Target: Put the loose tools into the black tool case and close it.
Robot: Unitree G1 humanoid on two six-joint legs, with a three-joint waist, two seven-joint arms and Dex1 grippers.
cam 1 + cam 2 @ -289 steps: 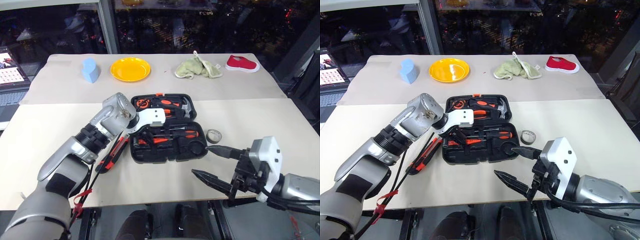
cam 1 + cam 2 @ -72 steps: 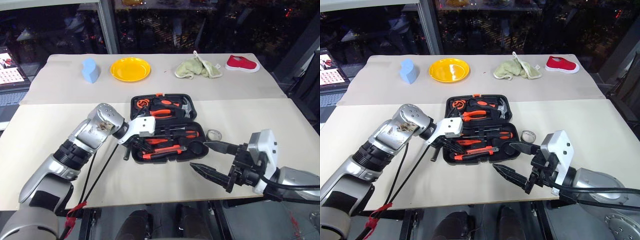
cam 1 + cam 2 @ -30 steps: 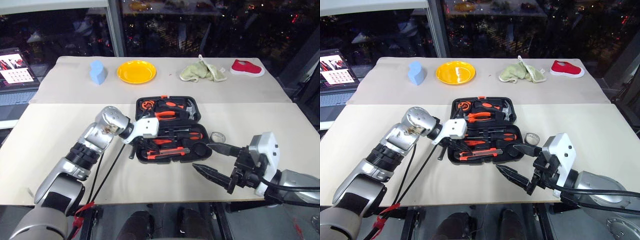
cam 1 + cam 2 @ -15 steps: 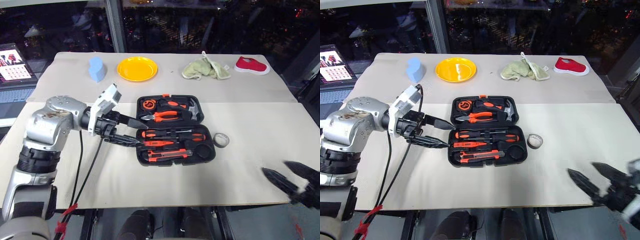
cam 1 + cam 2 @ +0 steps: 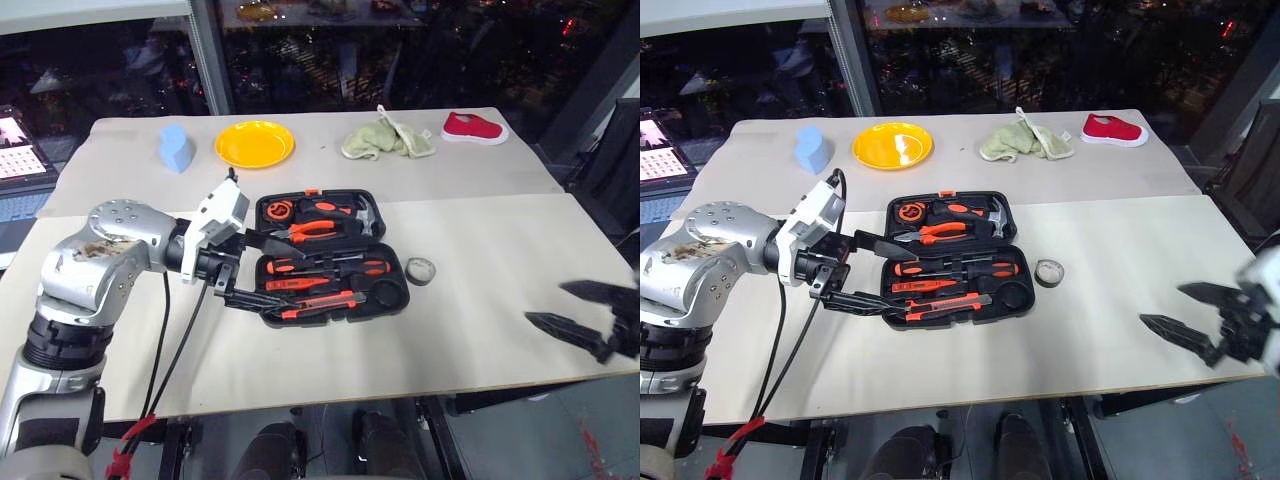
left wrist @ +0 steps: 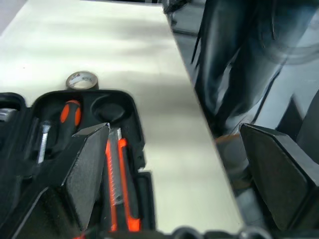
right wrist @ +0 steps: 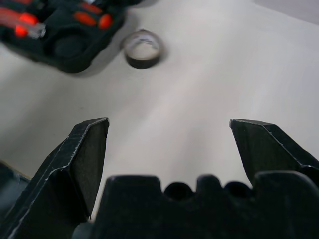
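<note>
Though lid up: tape roll [image 5: 1048, 271] beside (outside) case [image 5: 1023, 300].

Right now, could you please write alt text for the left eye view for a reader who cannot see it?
An open black tool case holding orange-handled tools lies on a beige table, a small tape roll loose beside it. The left gripper hovers open at its edge; the right gripper hangs open, far right.

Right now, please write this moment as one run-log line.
left gripper: open, at case's left edge | right gripper: open, empty | case: open | tape roll: on table beside case
</note>
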